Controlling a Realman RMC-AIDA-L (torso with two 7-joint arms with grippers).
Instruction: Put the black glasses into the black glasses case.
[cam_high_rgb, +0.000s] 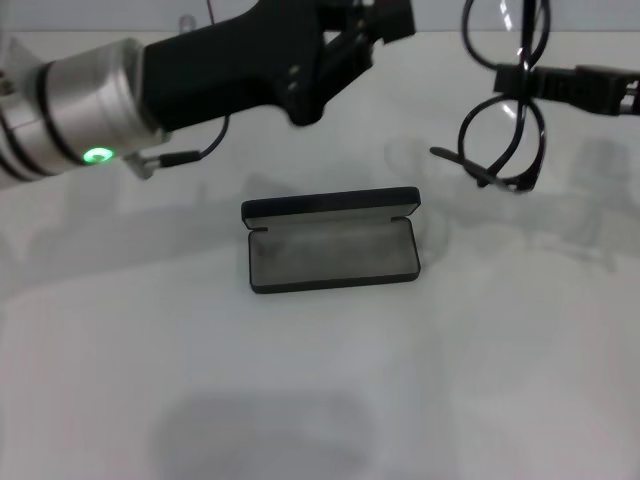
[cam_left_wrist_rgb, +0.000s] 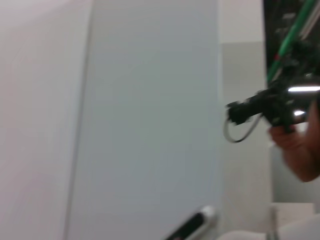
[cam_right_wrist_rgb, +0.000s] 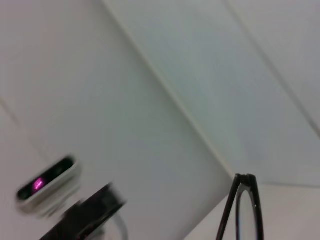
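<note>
the right end effector (cam_high_rgb: 528, 80) is clamped on the glasses (cam_high_rgb: 505, 135), which hang lenses-down in the air, while the open case (cam_high_rgb: 332, 245) lies below and to its left on the worktop (cam_high_rgb: 500, 380), long axis crosswise, near the middle.

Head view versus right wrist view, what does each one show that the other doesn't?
Only the head view shows the open case on the table and the right gripper holding the glasses up, to the case's right. The right wrist view shows a plain pale surface behind. Both show the glasses' black frame.
</note>
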